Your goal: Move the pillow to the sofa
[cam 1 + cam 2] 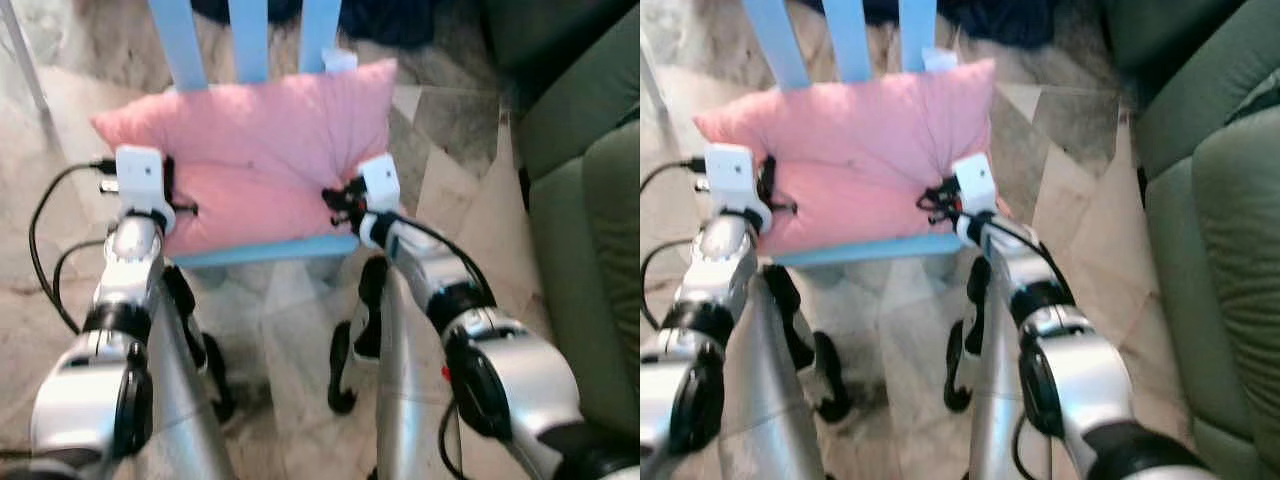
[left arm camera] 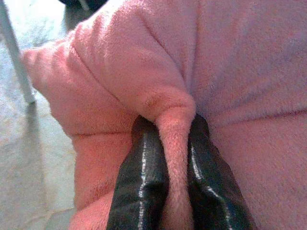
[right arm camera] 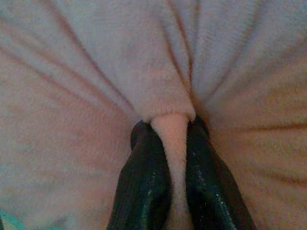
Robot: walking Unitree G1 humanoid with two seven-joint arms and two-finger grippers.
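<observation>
A pink pillow (image 1: 255, 150) lies on the seat of a light blue chair (image 1: 250, 40) in front of me. My left gripper (image 1: 172, 205) is shut on the pillow's left front edge; in the left wrist view a fold of pink fabric (image 2: 173, 158) is pinched between the black fingers (image 2: 141, 182). My right gripper (image 1: 338, 202) is shut on the pillow's right front edge, with a fold (image 3: 171, 158) squeezed between its fingers (image 3: 144, 182). The green sofa (image 1: 590, 230) stands to the right.
The chair's blue back slats (image 1: 845, 40) rise behind the pillow. Marble floor (image 1: 450, 180) lies between the chair and the sofa. A thin white pole (image 1: 22, 55) stands at the far left. My legs and black cables (image 1: 45, 250) hang below the arms.
</observation>
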